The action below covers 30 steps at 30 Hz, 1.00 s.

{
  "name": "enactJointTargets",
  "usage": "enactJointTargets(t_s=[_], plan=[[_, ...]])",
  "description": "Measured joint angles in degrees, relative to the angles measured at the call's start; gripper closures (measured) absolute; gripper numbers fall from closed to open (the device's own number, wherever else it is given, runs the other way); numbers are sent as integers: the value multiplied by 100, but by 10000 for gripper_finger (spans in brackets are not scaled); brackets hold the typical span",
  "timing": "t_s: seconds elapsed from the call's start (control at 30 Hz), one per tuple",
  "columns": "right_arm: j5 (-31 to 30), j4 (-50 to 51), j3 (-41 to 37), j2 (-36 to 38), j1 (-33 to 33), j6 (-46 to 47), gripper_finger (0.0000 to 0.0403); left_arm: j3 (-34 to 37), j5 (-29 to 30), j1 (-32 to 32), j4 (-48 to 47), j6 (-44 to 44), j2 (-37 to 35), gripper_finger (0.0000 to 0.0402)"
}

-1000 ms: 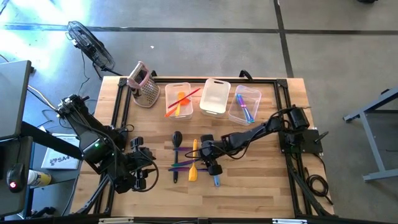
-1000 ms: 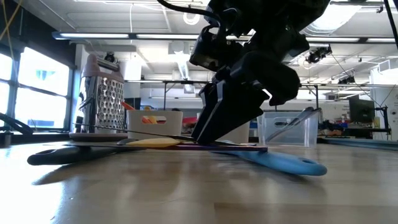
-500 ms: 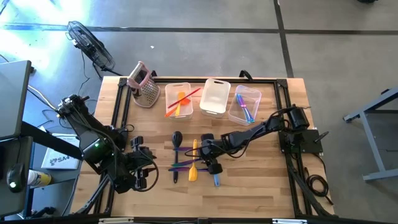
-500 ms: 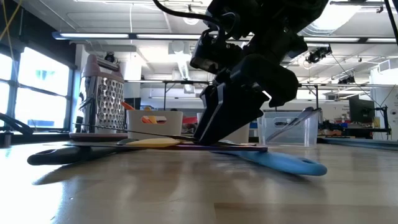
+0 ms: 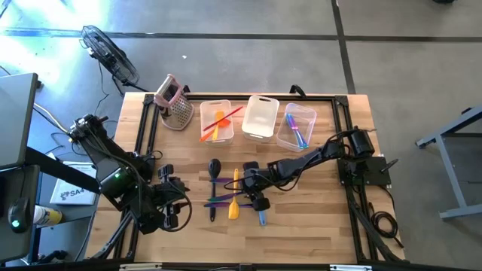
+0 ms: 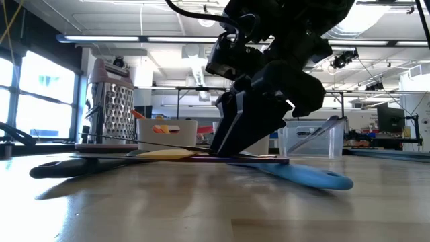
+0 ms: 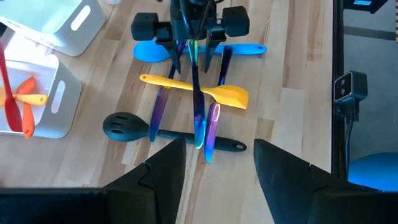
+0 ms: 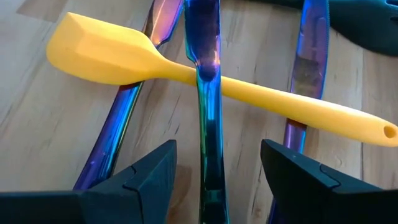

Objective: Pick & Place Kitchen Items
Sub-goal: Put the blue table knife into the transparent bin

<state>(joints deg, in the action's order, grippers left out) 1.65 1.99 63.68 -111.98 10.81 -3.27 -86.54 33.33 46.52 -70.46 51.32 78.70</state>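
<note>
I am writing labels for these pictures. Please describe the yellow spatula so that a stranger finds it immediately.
Look at the pile of utensils mid-table, in front of the three clear bins. The yellow spatula lies crosswise among the shiny blue-purple pieces. It is the only yellow, matte item there.

Wooden table: utensil pile mid-table, three clear bins and grater along far edge.

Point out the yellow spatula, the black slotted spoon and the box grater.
yellow spatula [image 7: 229,94]: left wrist view, on its blade.
black slotted spoon [image 7: 124,126]: left wrist view, on its bowl.
box grater [image 5: 179,114]: high view, on its metal face.
</note>
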Motion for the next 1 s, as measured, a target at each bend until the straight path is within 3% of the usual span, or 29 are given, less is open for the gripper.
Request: enactJointTargets(t_s=[1.0], plan=[[39, 62, 0, 0, -9, -24, 176, 2, 23, -2, 0, 14, 0, 218]])
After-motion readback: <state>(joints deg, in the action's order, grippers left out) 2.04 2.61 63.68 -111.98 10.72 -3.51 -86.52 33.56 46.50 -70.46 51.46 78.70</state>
